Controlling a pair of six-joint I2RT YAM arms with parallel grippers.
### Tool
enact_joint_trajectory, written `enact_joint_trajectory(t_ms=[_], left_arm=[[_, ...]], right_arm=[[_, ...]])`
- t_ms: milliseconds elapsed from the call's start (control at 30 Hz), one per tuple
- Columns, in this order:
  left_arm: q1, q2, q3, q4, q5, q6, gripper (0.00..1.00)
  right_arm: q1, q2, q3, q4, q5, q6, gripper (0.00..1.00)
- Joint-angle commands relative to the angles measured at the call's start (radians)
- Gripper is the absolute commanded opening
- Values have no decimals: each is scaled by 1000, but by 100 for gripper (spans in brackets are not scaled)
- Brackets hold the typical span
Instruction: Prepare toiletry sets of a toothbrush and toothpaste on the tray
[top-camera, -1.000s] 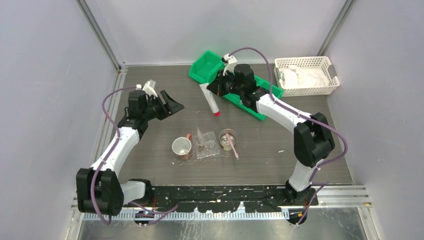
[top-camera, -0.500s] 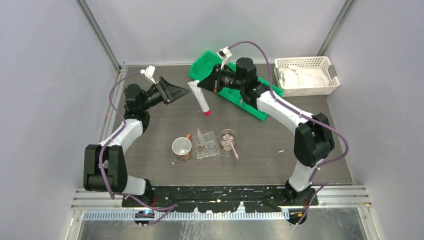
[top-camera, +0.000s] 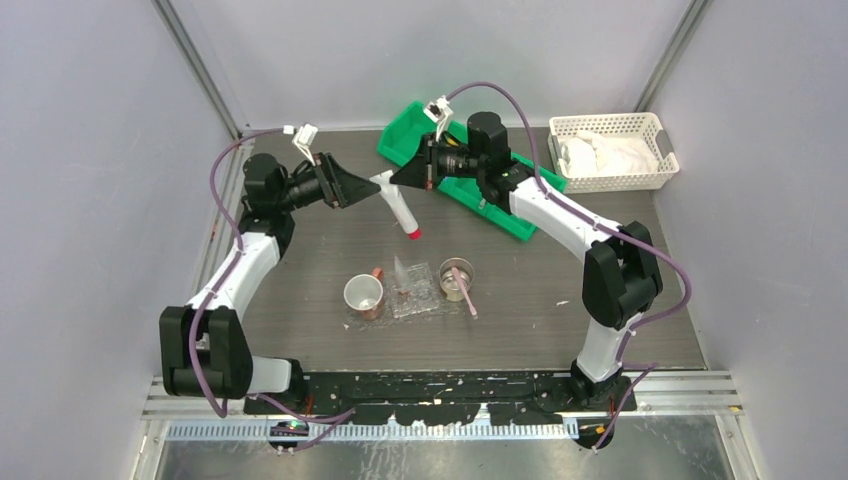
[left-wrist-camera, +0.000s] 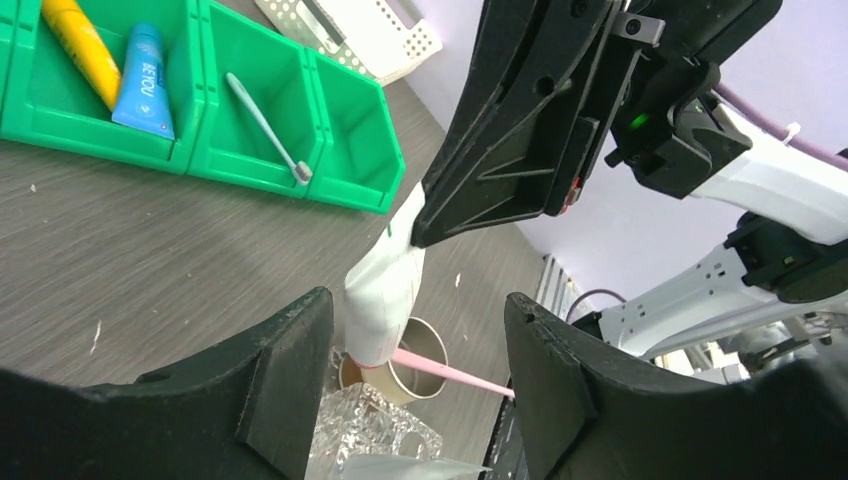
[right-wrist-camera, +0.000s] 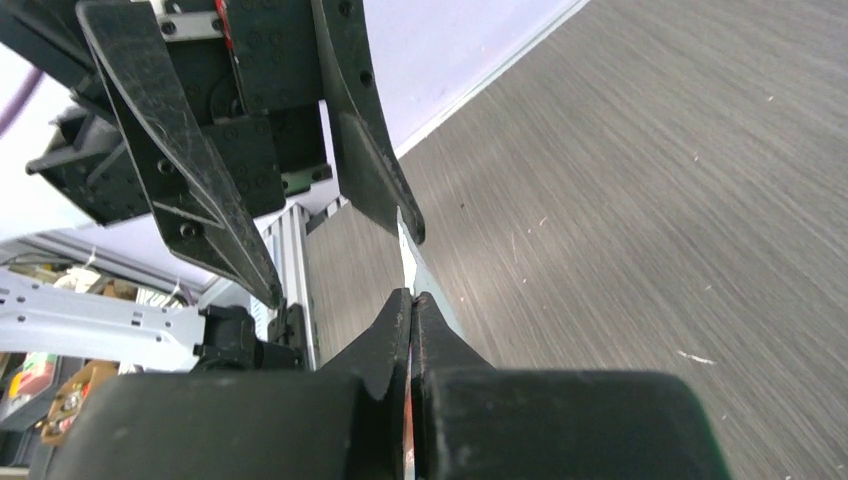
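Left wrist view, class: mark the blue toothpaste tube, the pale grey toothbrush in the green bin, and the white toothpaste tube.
Blue toothpaste tube (left-wrist-camera: 143, 82): left wrist view, middle of its body.
Pale grey toothbrush (left-wrist-camera: 265, 126): left wrist view, mid-handle.
White toothpaste tube (left-wrist-camera: 385, 290): left wrist view, its body.

Robot lab test cell, not a home. Plain pale-lilac wall panels (top-camera: 90, 150) close three sides, with aluminium posts (top-camera: 200, 70) in the upper corners. Dark wood-grain tabletop (top-camera: 300, 260) fills mid-frame. Two robot arms (top-camera: 235, 285) are bolted to a black rail (top-camera: 440, 385) along the bottom edge. Purple cables (top-camera: 213, 190) loop loose.
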Motion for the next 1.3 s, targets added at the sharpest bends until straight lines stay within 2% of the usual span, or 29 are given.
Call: enact_joint_trajectory(t_ms=[0, 133, 233, 333, 733, 867, 1100, 1267], left_arm=[[-17, -39, 103, -222, 32, 212, 63], [-24, -40, 138, -278, 39, 259, 58], [-35, -30, 155, -312, 53, 291, 46], [-49, -25, 161, -329, 66, 305, 43], [-87, -33, 183, -430, 43, 389, 47], [-86, -45, 209, -533, -20, 459, 48], [-86, -53, 256, -566, -77, 476, 50], [-86, -38, 256, -533, -33, 448, 48]], right_arm=[[4, -64, 62, -67, -66, -66, 1], [4, -82, 77, -129, -92, -103, 1], [4, -88, 76, -130, -104, -104, 1], [4, -90, 75, -125, -119, -99, 1], [5, -89, 77, -99, -171, -80, 1], [5, -100, 69, -111, -181, -89, 1], [6, -126, 49, -131, -181, -109, 1], [6, -125, 44, -119, -188, -103, 1]])
